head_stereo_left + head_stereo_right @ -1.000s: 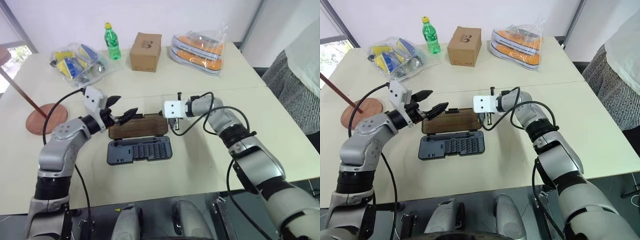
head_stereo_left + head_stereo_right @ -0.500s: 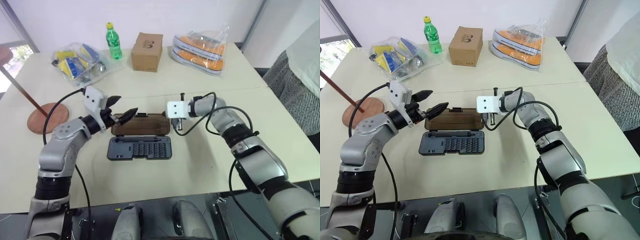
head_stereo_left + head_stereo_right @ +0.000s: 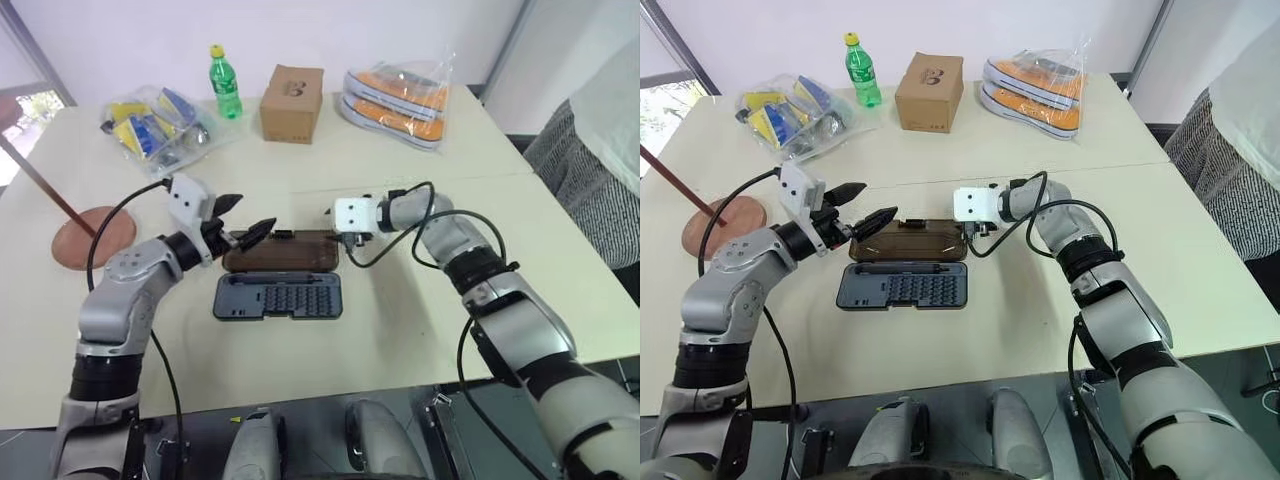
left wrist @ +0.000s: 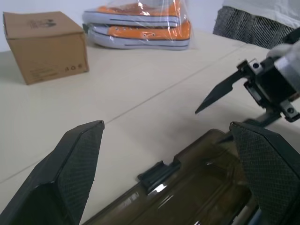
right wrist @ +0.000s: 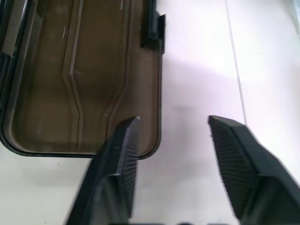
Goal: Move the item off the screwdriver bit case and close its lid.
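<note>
The screwdriver bit case (image 3: 278,296) lies open mid-table, its dark grey tray nearest me. The smoky-brown lid (image 3: 285,252) is folded back behind the tray, its black latch (image 4: 157,173) on the far edge. My left gripper (image 3: 257,209) hovers open over the lid's left end, its fingertips wide apart (image 4: 166,125). My right gripper (image 5: 172,121) stands open at the lid's right end, one finger (image 5: 119,159) over the lid's corner and bare table between the two. The item (image 3: 93,236), a reddish-brown wooden stand, rests on the table far left, off the case.
Along the table's far side stand a green bottle (image 3: 224,82), a cardboard box (image 3: 292,104), bagged orange shoes (image 3: 400,95) and a bag of blue and yellow packets (image 3: 155,125). A person (image 3: 600,150) is at the right edge.
My right gripper's fingers, shut earlier, have parted at the lid's right end. The case has turned slightly and now lies squarer to me. The left gripper has stayed put.
</note>
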